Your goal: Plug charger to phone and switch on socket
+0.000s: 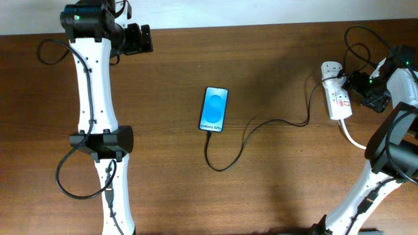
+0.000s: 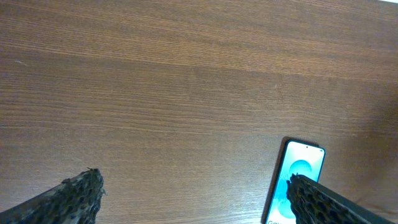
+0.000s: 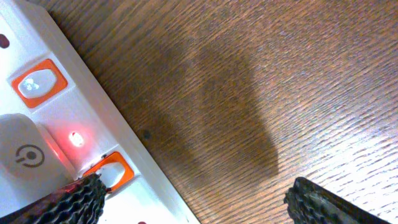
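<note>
The phone (image 1: 214,109) lies flat mid-table with its blue screen up; it also shows in the left wrist view (image 2: 300,177). The charger's thin black cable (image 1: 261,124) meets the phone's near edge, loops, and runs right to the small white adapter (image 1: 333,81) on the socket strip (image 1: 338,99). My right gripper (image 1: 363,88) is open beside the strip. In the right wrist view (image 3: 199,199) one fingertip rests over an orange-framed switch (image 3: 115,171), and a red light (image 3: 76,138) glows on the strip (image 3: 149,193). My left gripper (image 1: 138,39) is open and empty at the far left (image 2: 196,199).
The strip's thick white cord (image 1: 353,138) runs toward the near right. Black robot cables (image 1: 356,39) loop at the far right by the table's back edge. The left arm's base (image 1: 104,145) stands at the near left. Bare wood lies between the phone and the left arm.
</note>
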